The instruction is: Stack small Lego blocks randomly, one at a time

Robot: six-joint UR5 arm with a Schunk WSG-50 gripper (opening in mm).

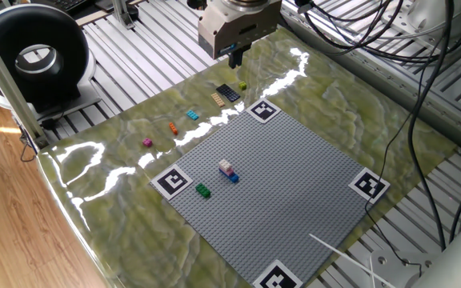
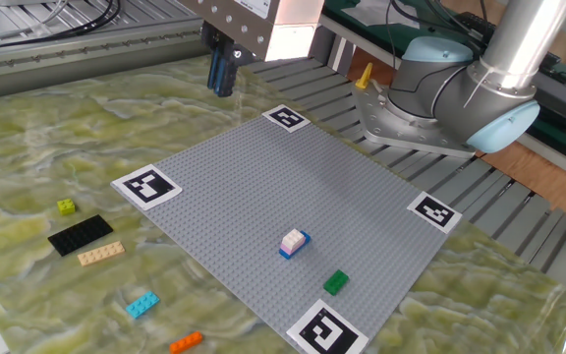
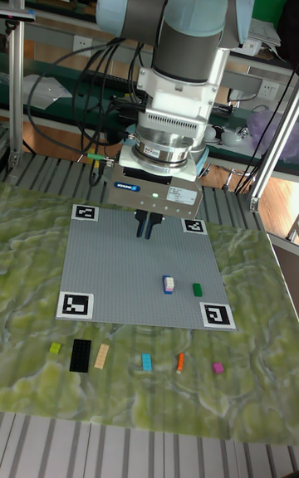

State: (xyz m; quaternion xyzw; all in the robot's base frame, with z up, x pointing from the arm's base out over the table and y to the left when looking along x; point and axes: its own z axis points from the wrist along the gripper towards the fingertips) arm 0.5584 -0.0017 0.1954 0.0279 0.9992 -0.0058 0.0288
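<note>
One gripper [image 1: 234, 58] hangs above the green marbled mat [image 2: 28, 147], its two dark fingers [image 2: 223, 75] drawn narrow, nearly together, with nothing seen between them; in the tall fixed view it sits over the far part of the grey baseplate [image 3: 124, 266], around twelve o'clock of the plate's middle; four black-and-white marker tags [image 2: 146, 184] mark the plate's corners; ten small bricks show in all; four are on the plate: a white brick on a pink brick [image 2: 292, 239] sitting on top of a blue brick [image 2: 301, 241], forming one small stack, and a single green brick [image 2: 335, 282] near it, apart from the stack, at about four o'clock of it in the other fixed view; six lie off the plate on the mat in a loose row along one edge: a yellow-green brick [image 2: 66, 206], a dark flat plate [image 2: 79, 235], a tan brick [image 2: 100, 255], a cyan brick [image 2: 141, 305], an orange brick [image 2: 186, 342] and a magenta brick [image 3: 218, 368]; the dark plate is the largest, flat and oblong, with the long thin tan piece just beside it; the yellow-green one is squat and near the dark plate; cyan, orange and magenta lie singly, each apart from its neighbour; studs on the smallest bricks are too fine to make out.
</note>
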